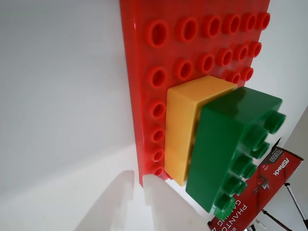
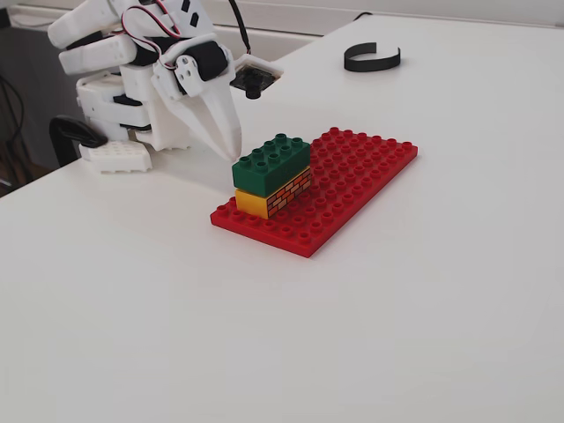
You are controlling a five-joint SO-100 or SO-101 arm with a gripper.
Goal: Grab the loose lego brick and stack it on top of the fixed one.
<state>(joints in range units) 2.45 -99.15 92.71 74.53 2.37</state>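
The loose lego brick (image 2: pixel 271 159), dark green, sits studs-up on top of the fixed one (image 2: pixel 273 196), a yellow brick with brick-wall sides, near the left end of the red baseplate (image 2: pixel 352 185). My gripper (image 2: pixel 231 150) hangs just left of the stack, apart from it, fingers together and holding nothing. In the wrist view the green brick (image 1: pixel 231 144) covers most of the yellow brick (image 1: pixel 185 125) on the baseplate (image 1: pixel 139 57), slightly offset. The tips of my gripper (image 1: pixel 139 180) show at the bottom edge, short of the plate.
The arm's white base (image 2: pixel 115 106) stands at the table's back left, near the edge. A black curved band (image 2: pixel 372 60) lies at the back. A red printed box (image 1: pixel 269 187) shows beyond the bricks in the wrist view.
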